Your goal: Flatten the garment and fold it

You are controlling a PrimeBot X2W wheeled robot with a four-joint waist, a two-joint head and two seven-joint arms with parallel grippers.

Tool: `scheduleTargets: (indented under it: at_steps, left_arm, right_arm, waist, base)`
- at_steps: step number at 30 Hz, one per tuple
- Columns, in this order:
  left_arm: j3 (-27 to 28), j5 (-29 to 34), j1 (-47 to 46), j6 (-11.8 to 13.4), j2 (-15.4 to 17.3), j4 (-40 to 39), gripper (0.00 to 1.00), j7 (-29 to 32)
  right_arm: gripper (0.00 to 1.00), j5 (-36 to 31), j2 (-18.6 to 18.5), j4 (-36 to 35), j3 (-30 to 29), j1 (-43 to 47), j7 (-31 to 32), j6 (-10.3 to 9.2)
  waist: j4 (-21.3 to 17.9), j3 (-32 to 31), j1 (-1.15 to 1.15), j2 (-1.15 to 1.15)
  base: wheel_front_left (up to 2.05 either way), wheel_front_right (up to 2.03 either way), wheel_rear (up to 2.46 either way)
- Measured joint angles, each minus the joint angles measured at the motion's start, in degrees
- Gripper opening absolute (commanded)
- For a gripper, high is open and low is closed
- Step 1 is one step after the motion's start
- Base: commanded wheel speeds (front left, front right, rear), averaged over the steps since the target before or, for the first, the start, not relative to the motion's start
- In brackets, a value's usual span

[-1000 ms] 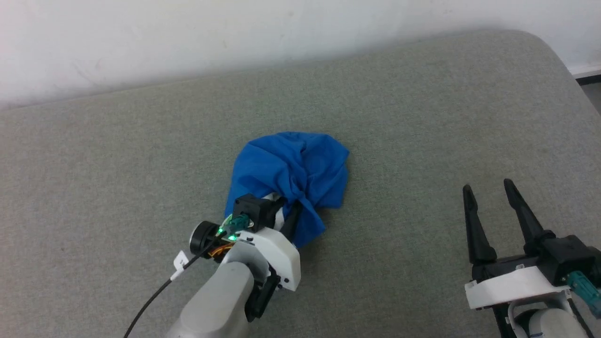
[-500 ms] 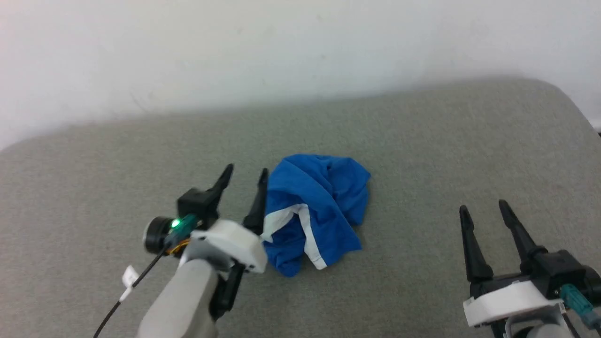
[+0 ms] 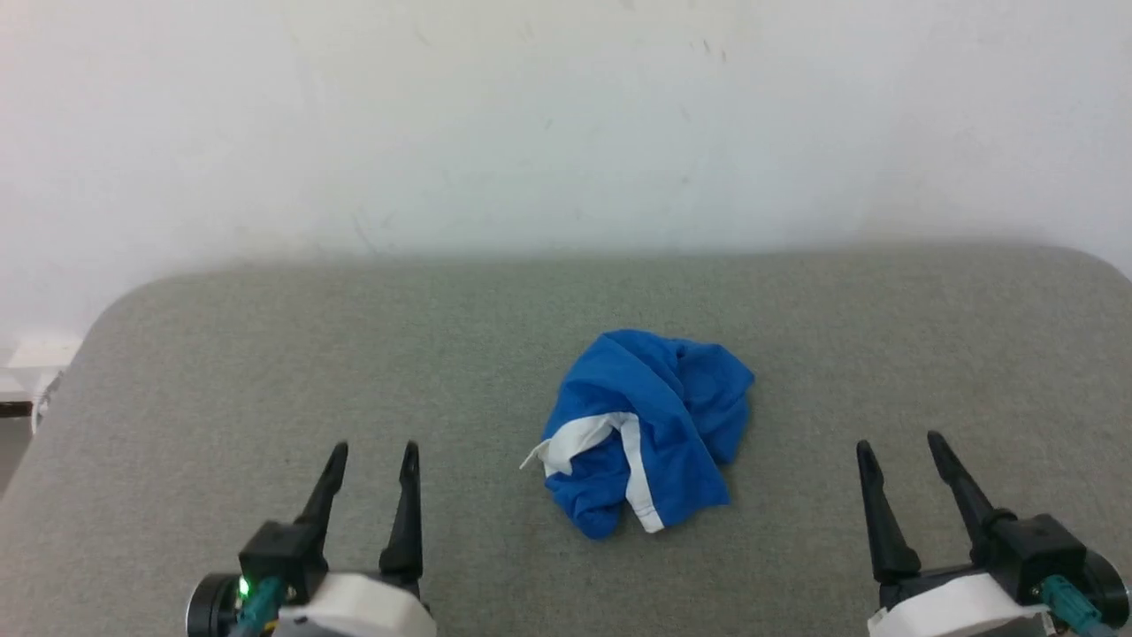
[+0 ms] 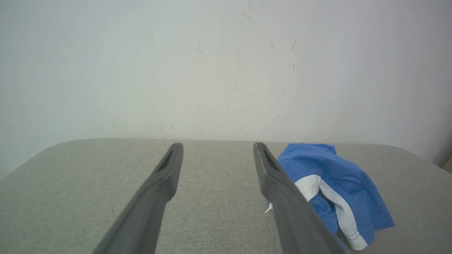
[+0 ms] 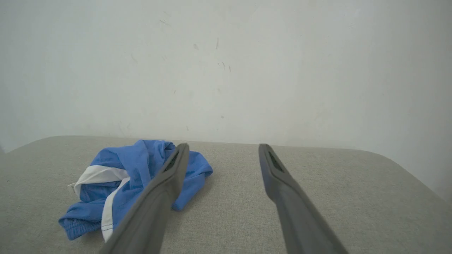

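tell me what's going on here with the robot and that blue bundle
A two-armed robot is set to flatten and fold a pair of blue shorts, but nothing is holding them right now. They lie in a crumpled heap on the grey padded surface, with a white stripe showing. The left end effector and the right end effector are both open and empty, one on each side of the heap and apart from it.

Blue garment (image 3: 650, 429), white stripe showing, crumpled heap, mid-surface
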Motion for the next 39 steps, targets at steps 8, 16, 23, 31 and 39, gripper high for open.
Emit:
scheduleTargets:
  at_steps: [8,16,23,31,39]
  left_arm:
    - [0.97,7.43,6.04,-0.1,-1.21,-3.24,1.0,0.0]
    - [0.81,9.69,6.85,-2.63,-3.66,-3.37,1.0,0.0]
    - [0.74,10.88,5.28,-3.87,-5.53,-2.04,1.0,0.0]
    - [0.71,11.05,3.98,-4.54,-6.99,-1.18,1.0,0.0]
    - [0.78,11.04,3.1,-4.58,-7.34,-0.88,1.0,0.0]
  right_arm:
    - [1.0,1.04,0.01,1.42,1.56,1.4,-0.05,0.0]
    - [1.0,-1.09,-0.03,3.07,4.33,0.36,2.0,0.0]
    - [1.0,-1.48,-1.27,9.45,9.66,-5.98,14.27,0.0]
    - [1.0,-1.48,-4.01,16.01,11.29,-11.95,27.09,0.0]
    - [1.0,-2.61,-4.2,20.82,9.87,-13.91,31.41,0.0]
  waist:
    - [2.24,-1.88,0.0,0.0]
    - [5.33,-0.49,0.01,0.0]
    - [10.18,1.54,0.02,0.0]
    - [15.9,4.54,0.02,0.0]
    - [19.75,7.99,0.02,0.0]
  base:
    - [0.0,0.0,0.0]
    - [0.0,0.0,0.0]
    - [0.0,0.0,0.0]
    - [0.0,0.0,0.0]
    - [0.0,0.0,0.0]
